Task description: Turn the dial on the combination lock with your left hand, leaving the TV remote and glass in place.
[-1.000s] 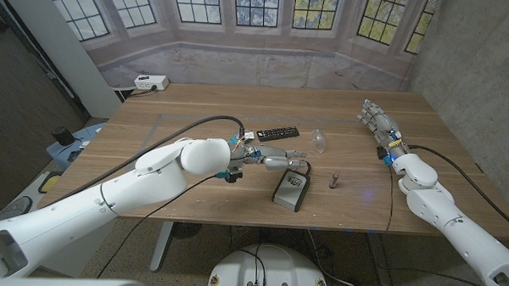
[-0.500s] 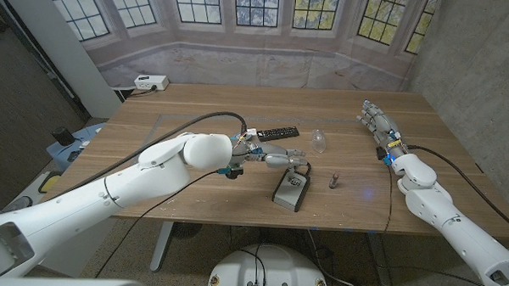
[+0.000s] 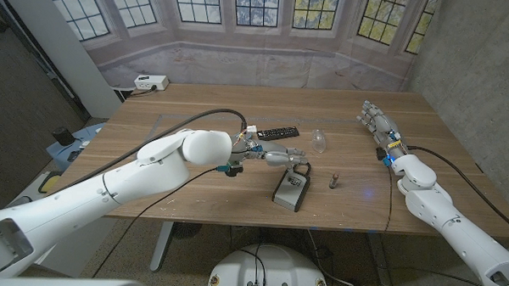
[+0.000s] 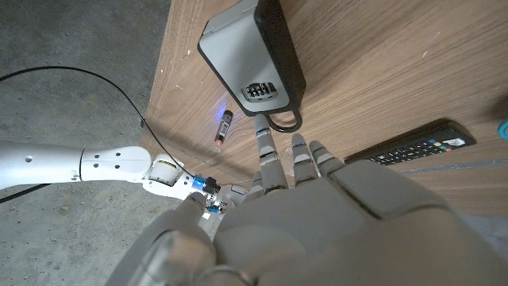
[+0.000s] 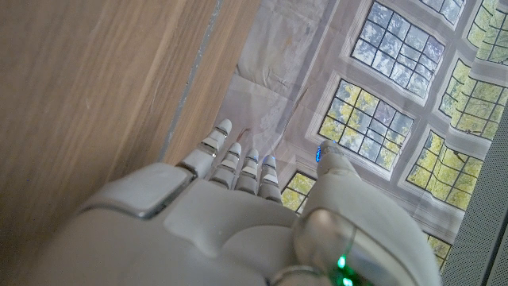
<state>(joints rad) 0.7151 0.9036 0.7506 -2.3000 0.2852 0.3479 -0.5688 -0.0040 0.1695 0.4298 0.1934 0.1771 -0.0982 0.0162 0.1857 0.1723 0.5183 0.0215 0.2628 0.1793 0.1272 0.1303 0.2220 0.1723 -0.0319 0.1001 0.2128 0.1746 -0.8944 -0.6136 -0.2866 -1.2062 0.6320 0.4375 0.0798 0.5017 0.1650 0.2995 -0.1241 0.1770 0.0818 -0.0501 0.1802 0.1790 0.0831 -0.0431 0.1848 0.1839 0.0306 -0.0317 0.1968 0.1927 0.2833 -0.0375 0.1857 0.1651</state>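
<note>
Now the left hand (image 3: 275, 156) hovers by the combination lock (image 3: 292, 188) near the counter's (image 3: 196, 115) front edge — fingers (image 4: 268, 155) extended, one tip at the shackle. Right hand (image 3: 378, 127) — fingers straight, holding nothing.

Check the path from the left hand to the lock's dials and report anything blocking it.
Nothing visible blocks it. The left hand reaches toward the combination lock, one fingertip just short of the dials beside the shackle. The TV remote and glass sit farther back on the table, off that line.
</note>
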